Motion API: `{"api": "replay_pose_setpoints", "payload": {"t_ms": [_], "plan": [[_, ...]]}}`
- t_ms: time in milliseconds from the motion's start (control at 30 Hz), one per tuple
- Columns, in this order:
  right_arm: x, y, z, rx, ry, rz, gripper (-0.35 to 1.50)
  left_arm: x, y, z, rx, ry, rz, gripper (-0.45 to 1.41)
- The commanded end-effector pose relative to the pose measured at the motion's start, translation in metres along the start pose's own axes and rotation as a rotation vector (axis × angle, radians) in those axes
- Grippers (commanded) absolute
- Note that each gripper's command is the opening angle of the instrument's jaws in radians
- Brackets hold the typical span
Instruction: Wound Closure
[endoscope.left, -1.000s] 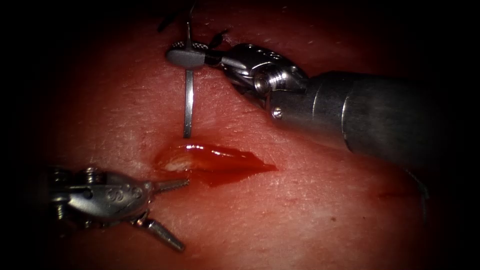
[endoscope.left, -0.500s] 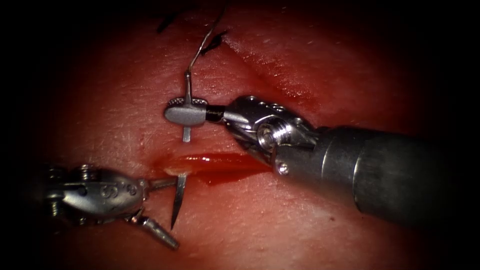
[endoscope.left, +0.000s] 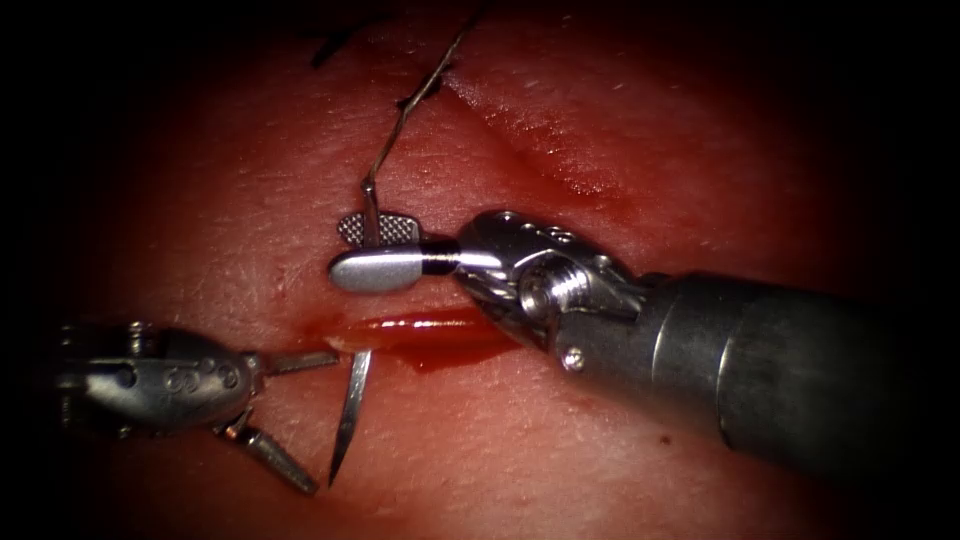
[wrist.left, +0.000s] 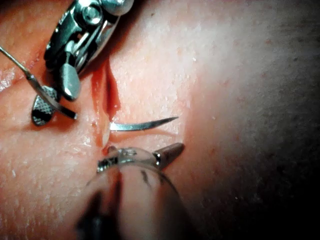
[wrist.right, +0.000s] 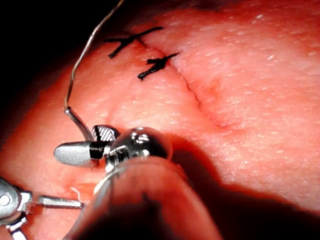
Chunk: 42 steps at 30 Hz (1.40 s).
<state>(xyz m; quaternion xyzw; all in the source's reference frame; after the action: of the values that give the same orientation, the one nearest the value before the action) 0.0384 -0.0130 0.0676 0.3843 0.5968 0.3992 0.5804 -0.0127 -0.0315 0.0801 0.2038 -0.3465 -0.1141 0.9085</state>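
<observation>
The right tool (endoscope.left: 375, 250) has its jaws open around the curved needle (endoscope.left: 347, 420) near its thread end, above the cut (endoscope.left: 430, 335) in the endoscope view. The needle sits in the tissue (endoscope.left: 600, 130), passing under the left end of the cut, its slim bright pointed part standing out below it. The thread (endoscope.left: 420, 90) runs up from the needle's tail past dark cut ends of thread (wrist.right: 155, 65), while the left tool (endoscope.left: 285, 415) waits spread apart, holding nothing, just beside the point.
</observation>
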Motion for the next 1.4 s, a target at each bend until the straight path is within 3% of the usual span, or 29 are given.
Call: {"api": "replay_pose_setpoints", "payload": {"t_ms": [33, 100, 167, 267, 467, 567, 700, 1100, 1233, 1267, 1300, 1367, 1400], "plan": [[0.0010, 0.0009, -0.0003, -0.003, 0.003, -0.042, 1.03, -0.0004, 0.0001, 0.0006, 0.001, -0.013, 0.048, 0.74], [0.0021, 0.0013, -0.0021, -0.015, 0.016, -0.070, 1.06, -0.0016, 0.0004, -0.0001, -0.005, -0.048, 0.170, 0.74], [0.0024, 0.0013, -0.0028, -0.018, 0.020, -0.073, 1.06, -0.0018, 0.0004, -0.0001, -0.010, -0.062, 0.201, 0.73], [0.0037, 0.0013, -0.0059, -0.022, 0.057, -0.071, 0.88, -0.0029, 0.0003, 0.0001, -0.040, -0.100, 0.346, 0.69], [0.0049, 0.0013, -0.0089, -0.039, 0.107, -0.074, 0.69, -0.0042, 0.0004, 0.0014, -0.089, -0.147, 0.476, 0.66], [0.0049, 0.0014, -0.0102, -0.052, 0.119, -0.075, 0.58, -0.0055, 0.0003, 0.0027, -0.130, -0.239, 0.563, 0.64], [0.0044, 0.0017, -0.0101, -0.054, 0.119, -0.081, 0.54, -0.0064, 0.0002, 0.0036, -0.161, -0.298, 0.614, 0.61], [0.0018, 0.0029, -0.0081, -0.070, 0.124, -0.112, 0.41, -0.0078, 0.0009, 0.0049, -0.221, -0.360, 0.628, 0.51], [0.0016, 0.0031, -0.0081, -0.071, 0.124, -0.114, 0.37, -0.0079, 0.0012, 0.0050, -0.229, -0.373, 0.626, 0.34], [0.0016, 0.0031, -0.0081, -0.072, 0.124, -0.114, 0.36, -0.0079, 0.0013, 0.0050, -0.230, -0.376, 0.626, 0.24], [0.0016, 0.0030, -0.0081, -0.071, 0.124, -0.114, 0.31, -0.0078, 0.0013, 0.0047, -0.231, -0.382, 0.632, 0.00], [0.0016, 0.0030, -0.0081, -0.071, 0.124, -0.114, 0.27, -0.0078, 0.0013, 0.0046, -0.227, -0.384, 0.621, -0.10], [0.0016, 0.0030, -0.0081, -0.071, 0.124, -0.114, 0.26, -0.0077, 0.0013, 0.0042, -0.215, -0.389, 0.581, -0.30]]}}
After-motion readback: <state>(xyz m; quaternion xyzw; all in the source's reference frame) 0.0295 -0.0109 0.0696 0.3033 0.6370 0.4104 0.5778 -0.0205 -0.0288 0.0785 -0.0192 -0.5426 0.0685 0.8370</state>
